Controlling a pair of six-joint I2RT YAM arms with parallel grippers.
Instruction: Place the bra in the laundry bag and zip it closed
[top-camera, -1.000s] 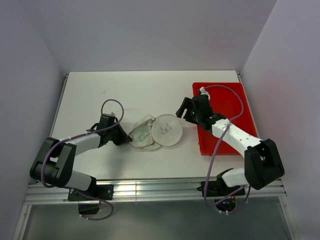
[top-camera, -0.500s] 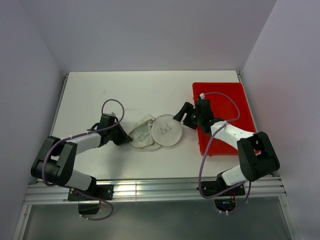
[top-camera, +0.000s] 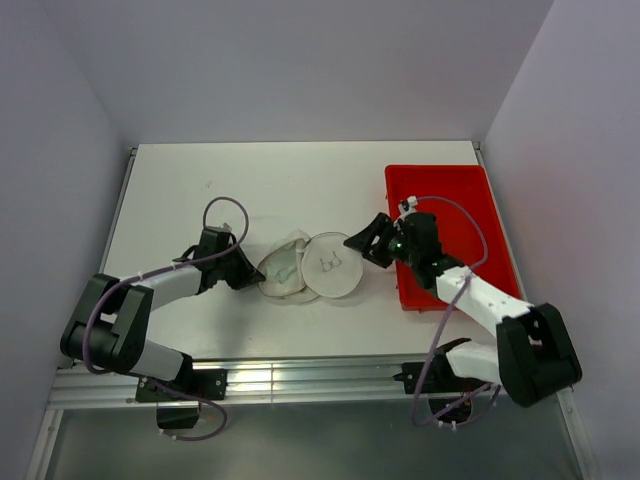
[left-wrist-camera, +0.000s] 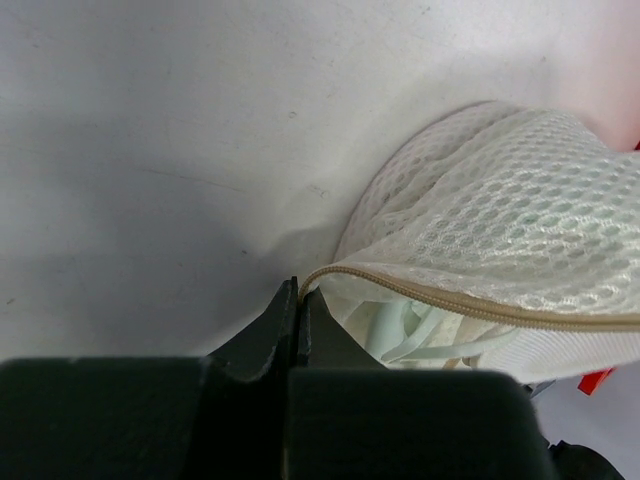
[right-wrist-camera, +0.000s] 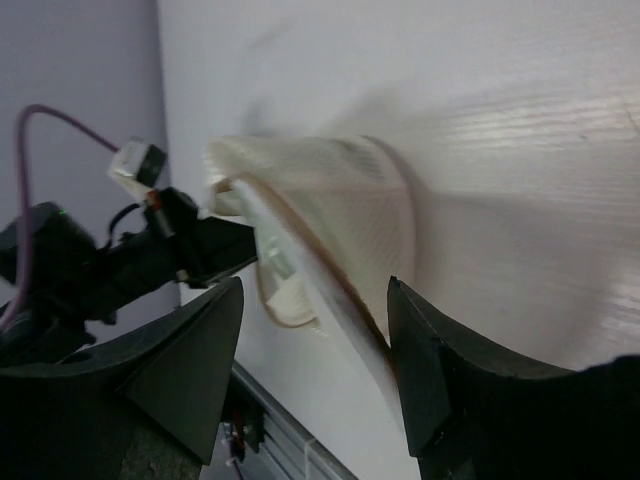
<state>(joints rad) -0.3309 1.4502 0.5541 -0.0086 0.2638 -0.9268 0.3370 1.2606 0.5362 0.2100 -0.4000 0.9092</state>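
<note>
Right fingers (right-wrist-camera: 190, 380): spread wide, empty, moved to laundry bag (top-camera: 318, 265) rim | left fingers (left-wrist-camera: 265, 335): clamped on the bag's zip (left-wrist-camera: 450, 303) end | bra (left-wrist-camera: 400, 335): inside bag, mid-surface (top-camera: 280, 180) | zip open, likely closing next

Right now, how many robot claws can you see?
2. The left gripper is closed on the left edge of the laundry bag. The right gripper is open at the bag's right side, next to the red tray. None look hidden.

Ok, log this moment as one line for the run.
left gripper shut on laundry bag edge | right gripper open at bag's far side | bra inside bag | zipper not closed
</note>
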